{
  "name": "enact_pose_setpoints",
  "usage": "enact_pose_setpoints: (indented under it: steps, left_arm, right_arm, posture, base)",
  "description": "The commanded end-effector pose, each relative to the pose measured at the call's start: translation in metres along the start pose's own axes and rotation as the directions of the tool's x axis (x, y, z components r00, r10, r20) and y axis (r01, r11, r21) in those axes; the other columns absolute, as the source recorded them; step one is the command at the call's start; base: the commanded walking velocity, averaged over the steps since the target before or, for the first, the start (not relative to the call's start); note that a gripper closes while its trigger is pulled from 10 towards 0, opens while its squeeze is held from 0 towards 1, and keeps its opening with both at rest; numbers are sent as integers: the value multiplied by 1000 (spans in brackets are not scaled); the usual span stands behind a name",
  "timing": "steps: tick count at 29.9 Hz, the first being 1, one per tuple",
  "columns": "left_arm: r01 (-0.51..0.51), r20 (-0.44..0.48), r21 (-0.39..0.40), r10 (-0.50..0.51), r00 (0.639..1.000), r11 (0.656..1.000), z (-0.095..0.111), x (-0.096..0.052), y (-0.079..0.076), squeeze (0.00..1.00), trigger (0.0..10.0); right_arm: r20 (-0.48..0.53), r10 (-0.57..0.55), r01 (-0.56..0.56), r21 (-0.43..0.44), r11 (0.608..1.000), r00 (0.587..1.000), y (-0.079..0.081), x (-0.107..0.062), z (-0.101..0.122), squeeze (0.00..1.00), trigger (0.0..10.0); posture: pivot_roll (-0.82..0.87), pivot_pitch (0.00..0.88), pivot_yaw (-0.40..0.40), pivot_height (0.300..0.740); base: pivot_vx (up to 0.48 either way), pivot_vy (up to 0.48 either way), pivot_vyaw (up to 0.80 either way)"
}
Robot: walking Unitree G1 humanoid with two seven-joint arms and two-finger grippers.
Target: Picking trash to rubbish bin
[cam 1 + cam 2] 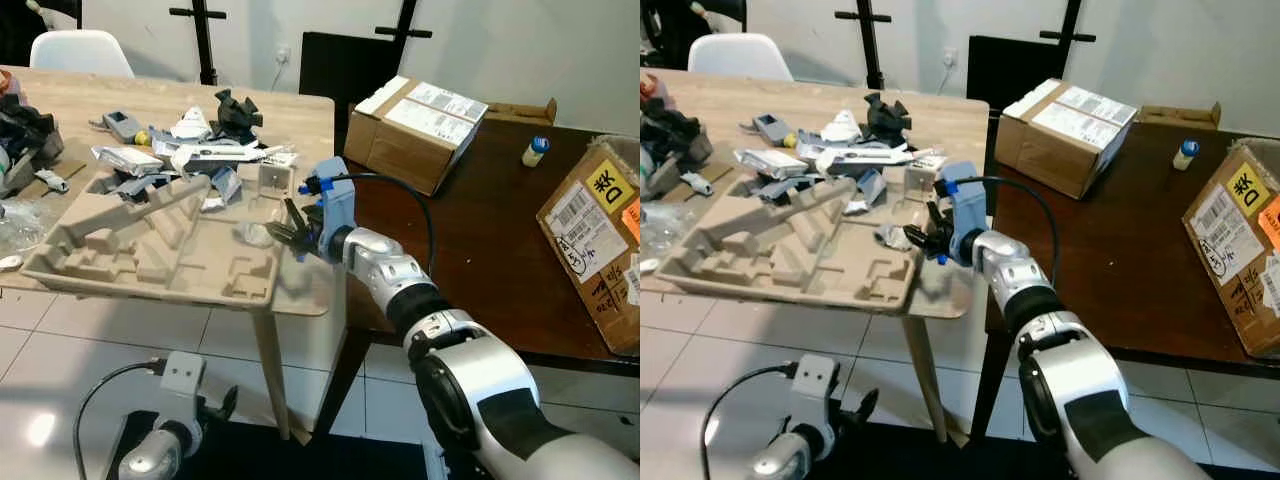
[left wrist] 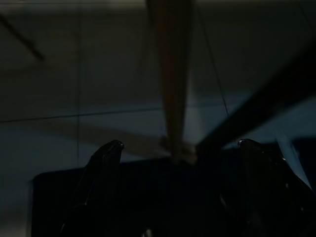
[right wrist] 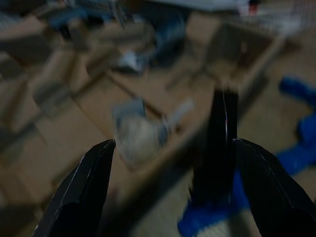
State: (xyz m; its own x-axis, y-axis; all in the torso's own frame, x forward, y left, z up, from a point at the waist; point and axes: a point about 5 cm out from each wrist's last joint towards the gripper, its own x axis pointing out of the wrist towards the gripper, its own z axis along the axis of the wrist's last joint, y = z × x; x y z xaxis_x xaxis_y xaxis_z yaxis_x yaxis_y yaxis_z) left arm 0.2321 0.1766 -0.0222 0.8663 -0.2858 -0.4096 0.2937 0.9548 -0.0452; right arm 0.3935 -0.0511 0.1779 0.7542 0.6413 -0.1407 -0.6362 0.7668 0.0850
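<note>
The right hand (image 1: 292,232) is being held open just beside a crumpled clear wrapper (image 1: 255,234), which is lying on the cardboard tray (image 1: 150,245) at the tabletop (image 1: 290,110) edge. The left hand (image 2: 177,197) is being held open near the floor (image 1: 60,350).

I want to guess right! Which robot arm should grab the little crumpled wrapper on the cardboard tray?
The right one, probably. The right gripper is open, up at the table and aimed at the crumpled wrapper on the cardboard tray. The left gripper hangs low near the floor, below the tabletop.
</note>
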Motion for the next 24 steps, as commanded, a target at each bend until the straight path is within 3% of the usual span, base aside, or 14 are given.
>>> enact_pose_setpoints:
  steps: [1, 5, 8, 17, 18, 24]
  left_arm:
    - [56, -58, 35, -54, 997, 998, -12, -3, -9, 0, 10000]
    - [43, -45, 23, -42, 998, 999, -9, -3, -7, 0, 10000]
    - [27, -45, 18, -26, 999, 999, -8, -6, -2, 0, 10000]
    - [26, -56, 16, -25, 998, 1000, -10, -5, -4, 0, 10000]
    - [25, -53, 15, -24, 998, 1000, -9, -4, -5, 0, 10000]
    - [19, -34, 6, -19, 999, 1000, -1, 1, -6, 0, 10000]
  right_arm:
    - [-53, -9, 9, 11, 1000, 999, -2, -3, -15, 0, 10000]
    - [-77, 0, 1, 13, 1000, 997, -2, -5, -22, 0, 10000]
    - [-172, 18, -16, 13, 1000, 985, -1, -6, -35, 0, 10000]
    - [-217, 68, -57, 60, 997, 974, -1, -8, -35, 0, 10000]
    - [-218, 90, -79, 61, 995, 972, 0, -8, -34, 0, 8863]
    - [-236, 166, -155, 65, 986, 957, 6, -7, -30, 0, 8745]
  posture:
    - [29, 112, -55, 740]
    - [47, 131, -51, 740]
    - [48, 126, -45, 740]
    - [39, 124, -47, 740]
    - [37, 125, -51, 740]
    - [37, 123, -57, 740]
  base:
    - [0, 0, 0]
    - [0, 0, 0]
    - [0, 0, 0]
    - [0, 0, 0]
    - [0, 0, 0]
    - [0, 0, 0]
